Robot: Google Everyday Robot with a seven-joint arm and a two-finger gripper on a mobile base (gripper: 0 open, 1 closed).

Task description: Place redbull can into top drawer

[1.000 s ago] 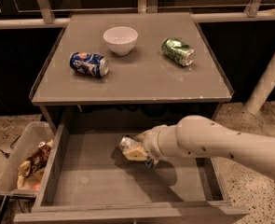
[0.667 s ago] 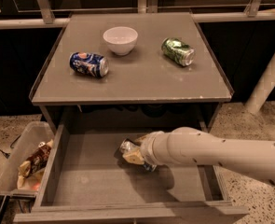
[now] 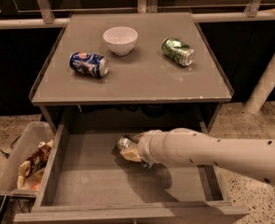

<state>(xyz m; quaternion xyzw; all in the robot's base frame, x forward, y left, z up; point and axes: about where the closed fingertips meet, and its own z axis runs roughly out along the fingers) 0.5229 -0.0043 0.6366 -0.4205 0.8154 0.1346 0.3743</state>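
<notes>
The top drawer (image 3: 90,185) of the grey cabinet stands pulled open toward me. My gripper (image 3: 133,152) reaches into it from the right, mostly hidden behind the thick white arm. It is opening around the redbull can (image 3: 126,143), a slim silver can that lies tilted in the fingers, low over the middle of the drawer's flat bottom. A shadow lies under the can and arm.
On the cabinet top lie a dark blue can (image 3: 88,64) on its side, a white bowl (image 3: 120,40) and a green can (image 3: 178,51) on its side. A clear plastic bin (image 3: 11,171) with snack bags stands at the drawer's left. A white post (image 3: 267,83) stands at right.
The arm has swung a little toward the drawer's front while the can in the gripper shifted slightly left, staying inside the drawer. The things on the cabinet top have not moved.
</notes>
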